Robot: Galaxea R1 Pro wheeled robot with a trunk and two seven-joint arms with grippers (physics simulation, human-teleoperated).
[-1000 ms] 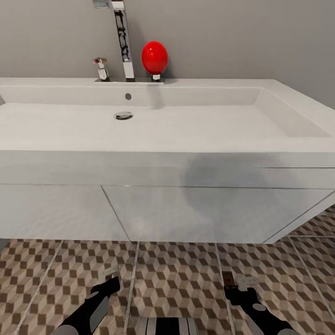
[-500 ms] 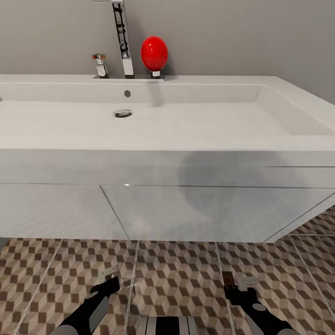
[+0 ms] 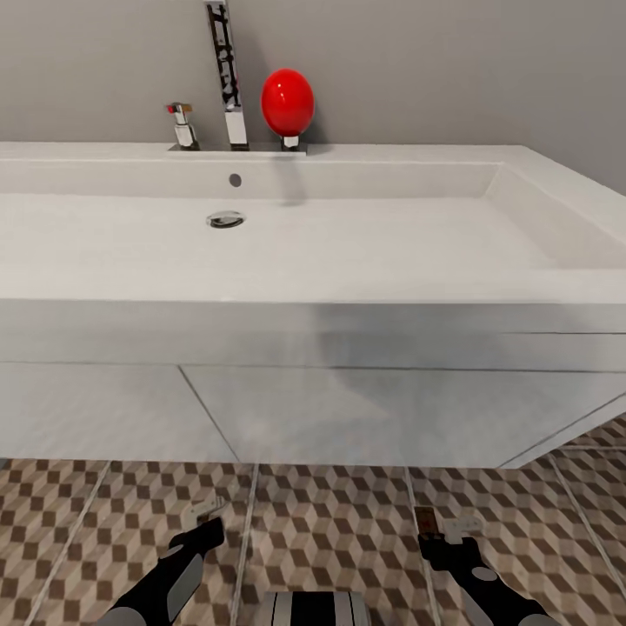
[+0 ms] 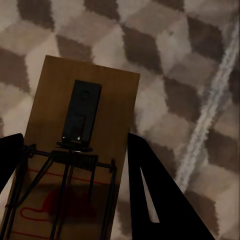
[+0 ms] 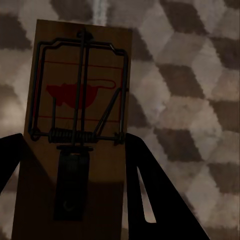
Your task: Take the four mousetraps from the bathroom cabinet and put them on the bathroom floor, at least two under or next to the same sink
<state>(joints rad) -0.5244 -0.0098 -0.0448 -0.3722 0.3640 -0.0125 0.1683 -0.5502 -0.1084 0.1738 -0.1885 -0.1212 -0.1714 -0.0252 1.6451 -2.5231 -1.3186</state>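
White sink (image 3: 348, 261), red ball (image 3: 288, 101), brown-beige-cream cube-patterned floor (image 3: 348, 522), tan red-marked mousetraps (image 5: 80, 130).

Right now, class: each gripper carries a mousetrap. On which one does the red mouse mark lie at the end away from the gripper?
The mousetrap in the right gripper: its red mark sits towards the free end. On the left gripper's mousetrap, the mark lies between the fingers.

A plain grey wall (image 3: 452, 69) rises behind the white drawer unit (image 3: 287, 409). Against that wall stand a chrome faucet (image 3: 228, 74), a small tap (image 3: 181, 126) and a red egg-shaped ornament (image 3: 288, 103).
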